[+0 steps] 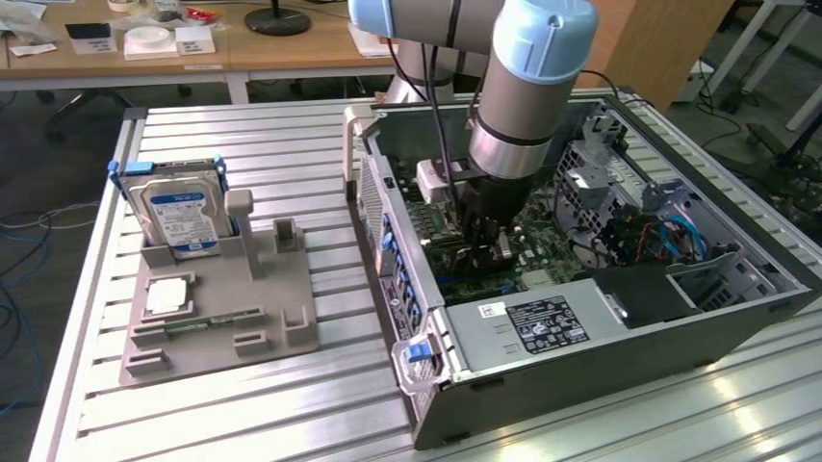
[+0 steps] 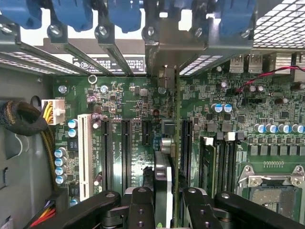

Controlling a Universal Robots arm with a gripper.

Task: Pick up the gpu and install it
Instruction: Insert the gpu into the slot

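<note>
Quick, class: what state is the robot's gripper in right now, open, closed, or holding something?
Gripper: shut on the gpu, held on edge inside the open computer case, over the motherboard slots.

printed labels on hard drive [image 1: 184, 218] and power supply [image 1: 546, 324], none legible

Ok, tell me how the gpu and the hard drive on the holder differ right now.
The gpu is a thin green card, seen edge-on; the hard drive is a boxy unit with a blue-white label.
The gpu sits between the gripper fingers inside the computer case, above the motherboard; the hard drive stands untouched in the grey holder outside the case.
Both stand on edge.
</note>
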